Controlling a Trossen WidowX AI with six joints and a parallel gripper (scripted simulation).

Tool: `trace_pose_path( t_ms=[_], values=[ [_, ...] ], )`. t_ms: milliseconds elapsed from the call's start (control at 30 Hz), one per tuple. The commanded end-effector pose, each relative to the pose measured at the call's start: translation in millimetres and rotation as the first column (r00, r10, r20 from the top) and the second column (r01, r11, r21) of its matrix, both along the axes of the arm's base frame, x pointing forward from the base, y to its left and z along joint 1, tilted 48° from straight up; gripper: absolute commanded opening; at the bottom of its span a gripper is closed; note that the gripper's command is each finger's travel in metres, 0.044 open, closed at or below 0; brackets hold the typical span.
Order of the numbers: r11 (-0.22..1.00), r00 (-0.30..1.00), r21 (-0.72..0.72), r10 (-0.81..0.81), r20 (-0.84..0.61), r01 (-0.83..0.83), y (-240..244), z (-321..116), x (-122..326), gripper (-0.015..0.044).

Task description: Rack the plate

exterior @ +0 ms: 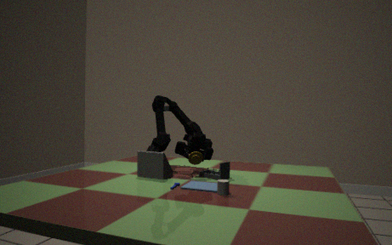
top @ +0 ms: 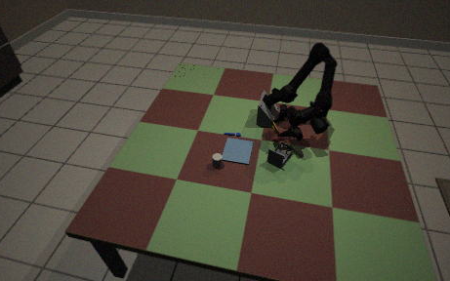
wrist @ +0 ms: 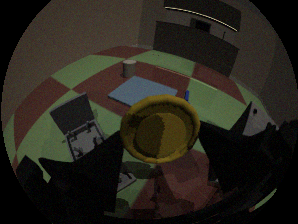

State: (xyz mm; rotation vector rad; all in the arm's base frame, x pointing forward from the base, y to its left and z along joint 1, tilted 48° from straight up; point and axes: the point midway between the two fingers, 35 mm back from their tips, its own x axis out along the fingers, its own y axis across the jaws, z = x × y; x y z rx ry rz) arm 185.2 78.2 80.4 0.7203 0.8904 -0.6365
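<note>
Plate (wrist: 160,128), gripped edge-on in the fingers, should be lowered vertically between the dish rack (wrist: 81,125) rails.

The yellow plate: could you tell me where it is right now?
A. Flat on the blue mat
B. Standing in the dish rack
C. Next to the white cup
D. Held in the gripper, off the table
D: the yellow plate sits clamped in the gripper, above the table and short of the dish rack.

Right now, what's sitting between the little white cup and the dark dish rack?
A flat blue mat lies on the table between the cup and the dish rack; the top view shows it best.
</note>
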Motion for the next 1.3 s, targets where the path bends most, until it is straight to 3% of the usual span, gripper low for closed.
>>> trace_pose_path(
  t_ms=[0,900,1267],
  values=[
    [1.000,0.998,-0.017,0.017,0.067,-0.015,1,2,1,0.0000],
    [0.990,0.814,-0.045,0.134,0.566,-0.132,31,32,-3,0.0000],
    [0.988,0.724,-0.015,0.125,0.678,-0.156,37,43,-10,0.0000]
  ],
)
